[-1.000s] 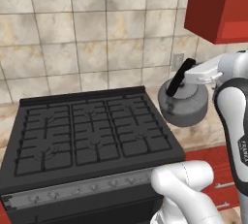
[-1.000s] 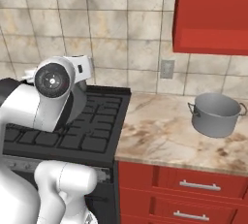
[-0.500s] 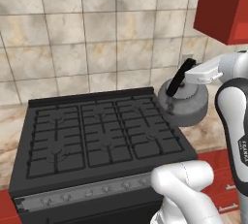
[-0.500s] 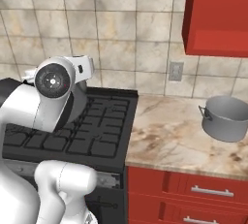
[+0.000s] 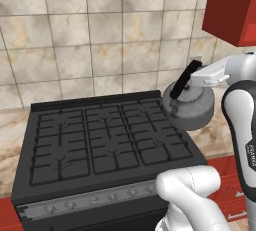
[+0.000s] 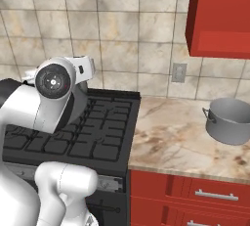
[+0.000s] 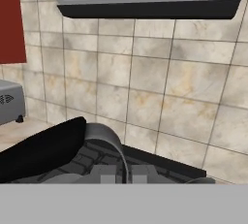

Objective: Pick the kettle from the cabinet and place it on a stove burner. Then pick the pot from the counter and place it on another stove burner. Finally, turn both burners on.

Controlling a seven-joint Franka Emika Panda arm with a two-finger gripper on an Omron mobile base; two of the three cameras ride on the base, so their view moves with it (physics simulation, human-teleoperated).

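Apparently kettle in pincer, mid-air

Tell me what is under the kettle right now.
The kettle, held by the gripper, hangs over the floor in front of the stove, short of the cooktop. The spot right beneath is covered by its body.

- Veined marble desk right of the black cooktop.
- Grey pot stands upright on the desk, near its right end.
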